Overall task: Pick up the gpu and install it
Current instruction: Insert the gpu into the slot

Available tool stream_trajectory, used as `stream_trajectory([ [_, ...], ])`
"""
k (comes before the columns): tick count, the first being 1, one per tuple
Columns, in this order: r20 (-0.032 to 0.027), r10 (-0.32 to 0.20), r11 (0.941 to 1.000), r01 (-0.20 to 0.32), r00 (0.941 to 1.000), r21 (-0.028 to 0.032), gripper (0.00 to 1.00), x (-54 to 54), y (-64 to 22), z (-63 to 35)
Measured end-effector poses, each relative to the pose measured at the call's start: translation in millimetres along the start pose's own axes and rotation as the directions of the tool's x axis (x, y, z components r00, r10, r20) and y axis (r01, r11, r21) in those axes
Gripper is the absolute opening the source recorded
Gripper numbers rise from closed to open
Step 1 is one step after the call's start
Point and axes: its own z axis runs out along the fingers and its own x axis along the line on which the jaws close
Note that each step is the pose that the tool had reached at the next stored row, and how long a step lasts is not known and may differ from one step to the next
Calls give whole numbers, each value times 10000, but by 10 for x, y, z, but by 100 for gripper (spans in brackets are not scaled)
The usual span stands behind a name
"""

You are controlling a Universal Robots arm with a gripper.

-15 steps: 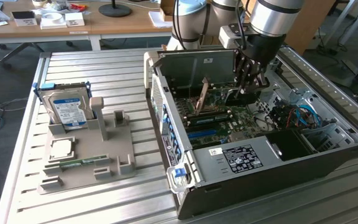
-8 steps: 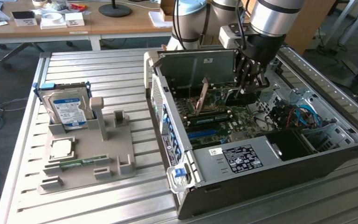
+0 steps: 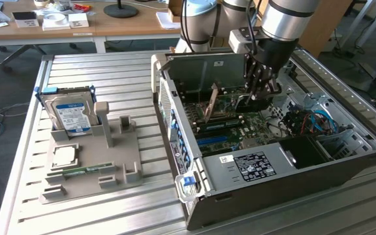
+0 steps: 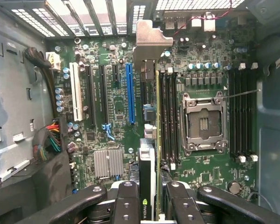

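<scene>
1. The fingers (image 4: 127, 200) are clamped on the gpu (image 4: 147, 172), one on each face, near the card's end away from the bracket. Grip looks square, with no visible skew.
2. The gripper (image 3: 256, 95) is down inside the open computer case (image 3: 293, 171), over the motherboard (image 4: 116, 121).
3. We see the gpu edge-on from the wrist. Its dark face carries a logo by the fingers, and its silver bracket (image 4: 148, 44) points toward the case's vented rear wall.
4. The card's edge runs just beside the blue slot (image 4: 130, 93), between that slot and the memory slots next to the CPU socket (image 4: 203, 123). A dark slot lies partly hidden under the card.
5. We judge pickup done and installation in hand, at the alignment-over-slot stage. We cannot tell whether the card edge touches a slot yet.
6. In our view, seating calls for the card edge parallel to and directly over its slot, the bracket lined up with the rear opening, and a straight push without tilt.
7. Risk: the neighbouring slots are close, so a small sideways offset lands the card off-slot.
8. Outside the case on the bench (image 3: 109, 73), a grey fixture (image 3: 119, 156) holds the hard drive (image 3: 70, 115) and the memory stick (image 3: 83, 171), well apart from the gripper.
</scene>
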Motion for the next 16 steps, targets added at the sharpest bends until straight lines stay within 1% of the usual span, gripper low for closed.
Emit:
stream_trajectory([
  [12,-1,-2,10000,2,10000,3,27,1,0,12],
  [16,2,-2,10000,2,10000,7,27,2,1,31],
])
